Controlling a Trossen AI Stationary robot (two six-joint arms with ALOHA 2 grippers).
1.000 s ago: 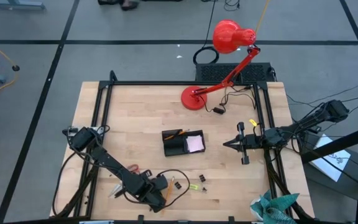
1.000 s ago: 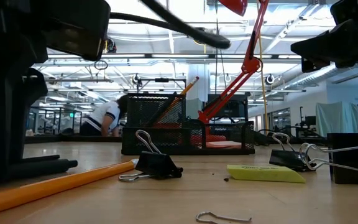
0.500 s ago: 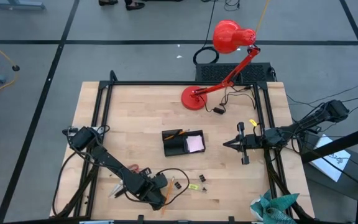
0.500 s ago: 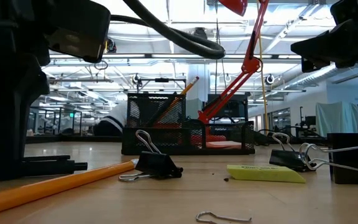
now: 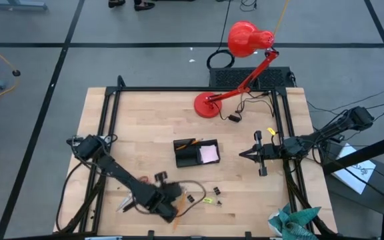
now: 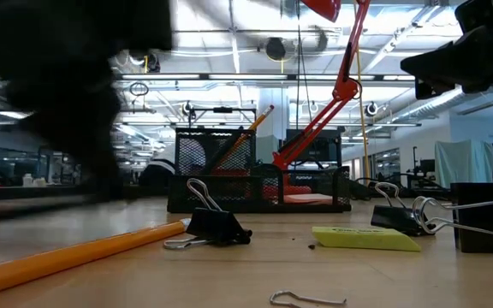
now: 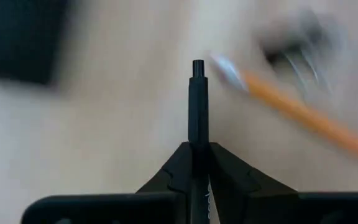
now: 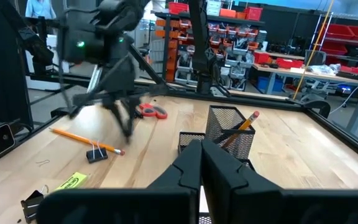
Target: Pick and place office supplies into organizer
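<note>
My left gripper (image 7: 197,146) is near the table's front edge (image 5: 164,193), raised above the wood and shut on a black pen (image 7: 197,102). Below it lie an orange pencil (image 6: 75,257) and red-handled scissors (image 8: 151,111). The black mesh organizer (image 5: 195,153) stands mid-table with an orange pencil upright in it (image 8: 244,127) and a pink pad (image 5: 209,155) in one compartment. My right gripper (image 5: 242,155) hovers shut to the organizer's right. My left gripper pinches the black pen between its two fingers, which lie along its shaft (image 7: 197,134). The pen's free end (image 7: 197,65) sticks out past the fingertips. In the right wrist view the pen (image 8: 124,124) slants down below the gripper, clear of the table.
Black binder clips (image 6: 216,227) (image 6: 418,218), a yellow-green bit (image 6: 365,238) and a bent wire clip (image 6: 306,299) lie near the front edge. A red desk lamp (image 5: 209,105) stands at the far edge. Black frame rails (image 5: 105,127) run along the table's sides.
My left gripper has risen from the table with the black pen, which earlier lay on the wood. It shows blurred in the low view. The orange pencil and binder clips have stayed in place.
</note>
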